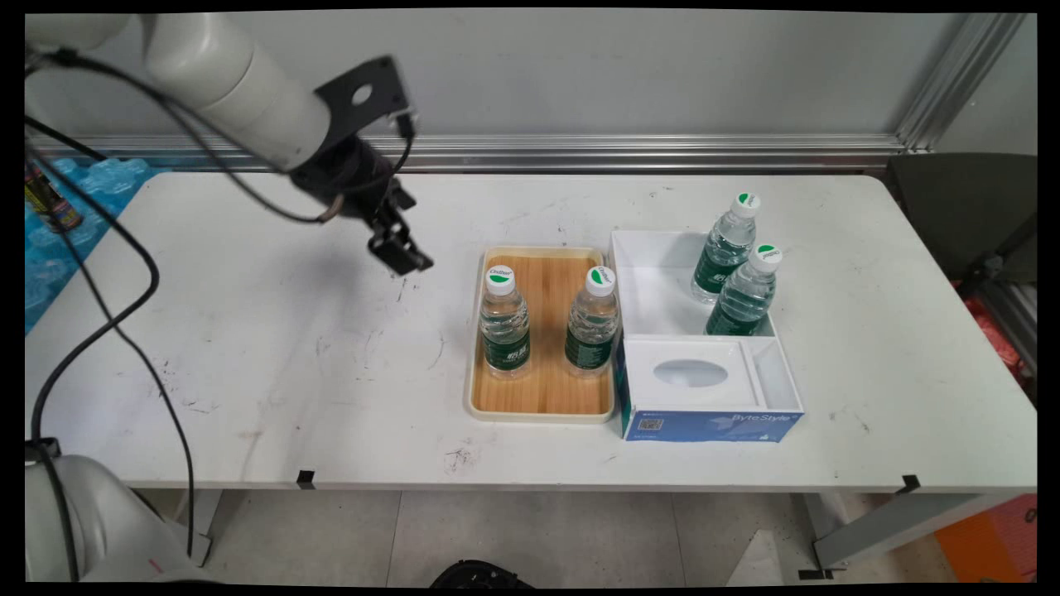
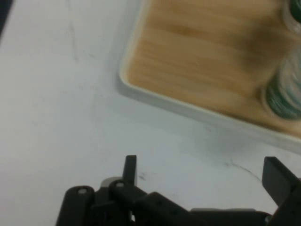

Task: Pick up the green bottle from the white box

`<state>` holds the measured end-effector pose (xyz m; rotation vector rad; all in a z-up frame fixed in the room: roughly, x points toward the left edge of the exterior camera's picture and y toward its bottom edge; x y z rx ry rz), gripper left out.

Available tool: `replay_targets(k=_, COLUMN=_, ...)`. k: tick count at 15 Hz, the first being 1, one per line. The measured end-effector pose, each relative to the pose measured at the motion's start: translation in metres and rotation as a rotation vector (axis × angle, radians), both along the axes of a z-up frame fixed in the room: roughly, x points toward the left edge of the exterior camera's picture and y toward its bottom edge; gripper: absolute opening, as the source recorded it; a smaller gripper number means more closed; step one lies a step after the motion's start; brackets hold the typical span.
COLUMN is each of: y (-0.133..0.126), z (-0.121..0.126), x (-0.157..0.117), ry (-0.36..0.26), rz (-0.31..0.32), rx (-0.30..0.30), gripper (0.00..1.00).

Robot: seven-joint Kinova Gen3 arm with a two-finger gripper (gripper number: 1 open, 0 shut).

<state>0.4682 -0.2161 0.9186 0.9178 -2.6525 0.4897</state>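
Observation:
My gripper point(image 1: 403, 252) hangs above the bare table just left of the wooden tray point(image 1: 546, 397), with nothing in it. In the hand view its two black fingers point(image 2: 130, 169) stand wide apart, so the gripper point(image 2: 202, 176) is open over the white tabletop, and the tray's cream rim point(image 2: 155, 96) runs across above them. Two water bottles stand upright on the tray, one on the left point(image 1: 504, 323) and one on the right point(image 1: 594, 321). A blurred bottle point(image 2: 284, 92) shows at the hand view's right edge.
A white box point(image 1: 654, 265) right of the tray holds two more bottles point(image 1: 725, 247) point(image 1: 747, 291). A blue tissue box point(image 1: 704, 397) sits in front of it. Blue plastic-wrapped goods point(image 1: 74, 207) lie past the table's left edge. Black cables point(image 1: 124, 314) hang from the arm.

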Motion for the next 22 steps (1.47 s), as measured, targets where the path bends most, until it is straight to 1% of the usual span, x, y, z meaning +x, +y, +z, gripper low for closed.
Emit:
replay_targets(k=3, y=-0.021, z=0.011, x=-0.012, ry=-0.003, rz=-0.008, rx=-0.023, gripper=1.00)
replay_targets(k=6, y=-0.042, z=0.023, x=-0.032, ry=0.015, rz=-0.026, rx=-0.051, gripper=1.00)
replay_targets(k=10, y=-0.073, z=0.041, x=-0.081, ry=0.082, rz=-0.068, rx=-0.096, gripper=1.00)
replay_targets(k=13, y=-0.092, z=0.050, x=-0.118, ry=0.150, rz=-0.093, rx=-0.121, gripper=1.00)
replay_targets(k=17, y=-0.105, z=0.045, x=-0.161, ry=0.228, rz=-0.130, rx=-0.116, gripper=1.00)
replay_targets(k=22, y=-0.114, z=0.019, x=-0.204, ry=0.299, rz=-0.183, rx=-0.088, gripper=1.00)
